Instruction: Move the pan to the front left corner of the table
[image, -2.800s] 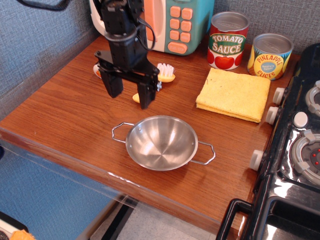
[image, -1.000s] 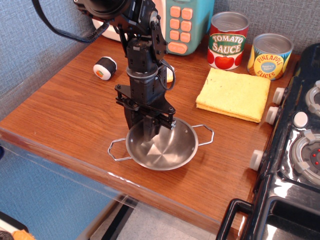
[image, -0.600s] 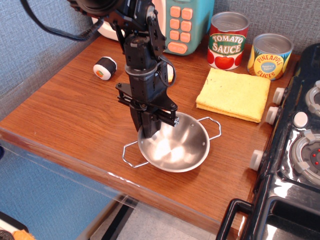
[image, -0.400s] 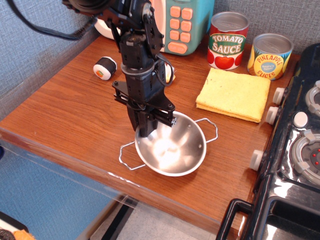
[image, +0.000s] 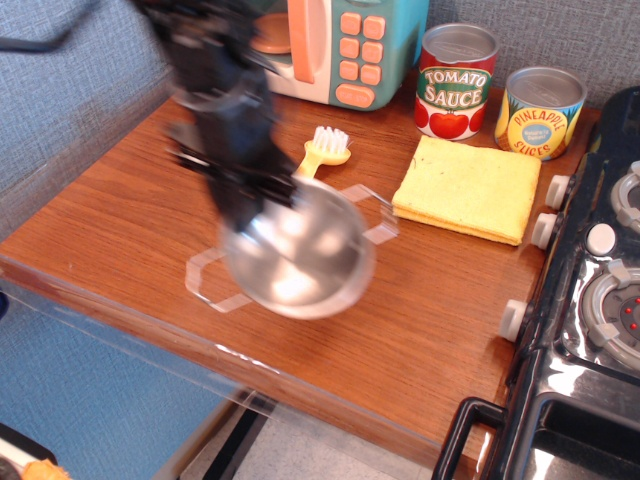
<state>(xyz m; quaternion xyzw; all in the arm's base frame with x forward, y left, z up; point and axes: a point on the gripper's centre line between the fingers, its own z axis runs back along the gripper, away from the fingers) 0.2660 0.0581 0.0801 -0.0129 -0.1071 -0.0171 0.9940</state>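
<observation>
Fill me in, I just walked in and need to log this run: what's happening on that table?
A single robot arm has its gripper at the rim of the shiny steel pan, apparently gripping it. Both are motion-blurred, so the pan is being moved over the front part of the wooden table. The yellow cloth, the two cans and the toy brush sit apart from it.

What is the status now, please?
Pincer shut on pan rim, blurred by motion. Pan seems lifted, left of centre, near table front. Path to front left corner looks bare; brush lies behind.
</observation>
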